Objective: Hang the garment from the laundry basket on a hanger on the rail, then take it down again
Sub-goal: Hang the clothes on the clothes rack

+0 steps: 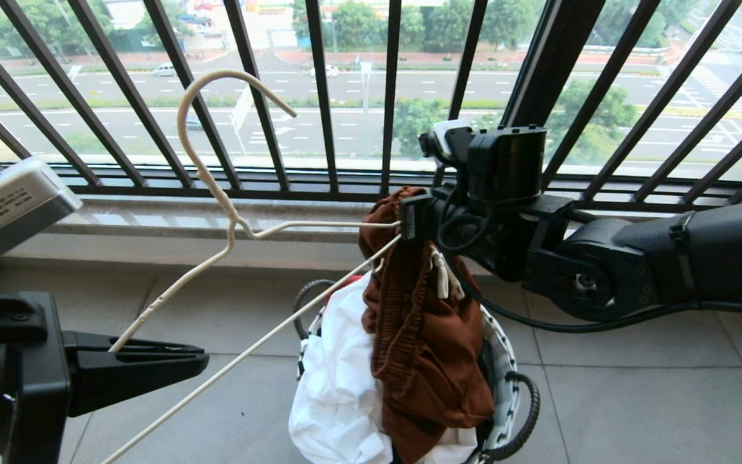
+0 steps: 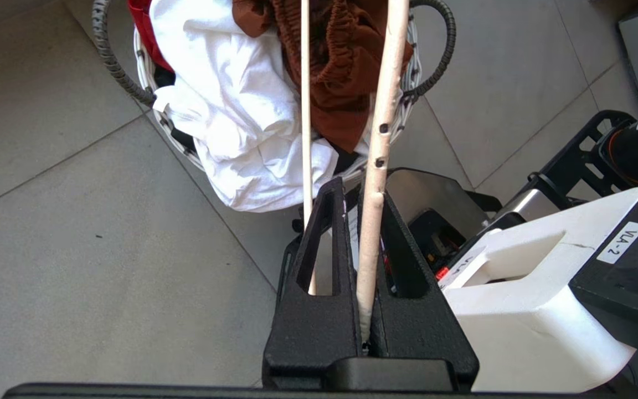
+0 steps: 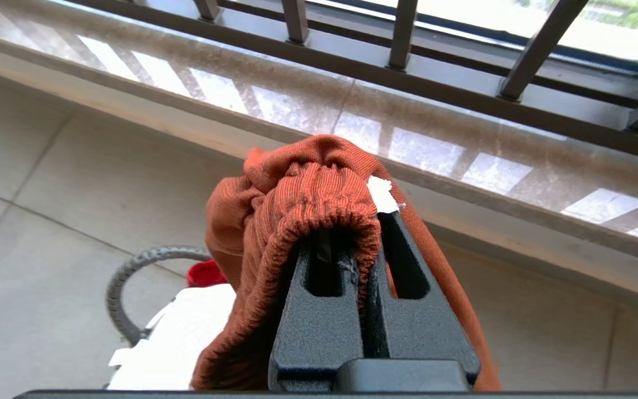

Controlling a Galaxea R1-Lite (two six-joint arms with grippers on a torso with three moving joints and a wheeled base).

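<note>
My right gripper [image 1: 409, 219] [image 3: 360, 233] is shut on the gathered waistband of the rust-brown garment [image 1: 422, 335] [image 3: 297, 194] and holds it up. The garment's lower part hangs into the white laundry basket [image 1: 506, 361] [image 2: 143, 66]. My left gripper [image 1: 202, 362] [image 2: 359, 194] is shut on one arm of the cream-white hanger [image 1: 216, 193] [image 2: 385, 111], low at the left. The hanger lies tilted, its hook towards the window. Its far end reaches the waistband beside the right gripper. The rail is out of view.
A white cloth [image 1: 339, 386] [image 2: 241, 111] spills over the basket's near side, with something red [image 2: 142, 22] beneath it. Dark cord handles [image 1: 529, 412] loop from the basket. The black barred window railing [image 1: 326, 96] and a stone sill [image 1: 184, 222] stand behind it. Grey floor tiles [image 1: 635, 412] surround the basket.
</note>
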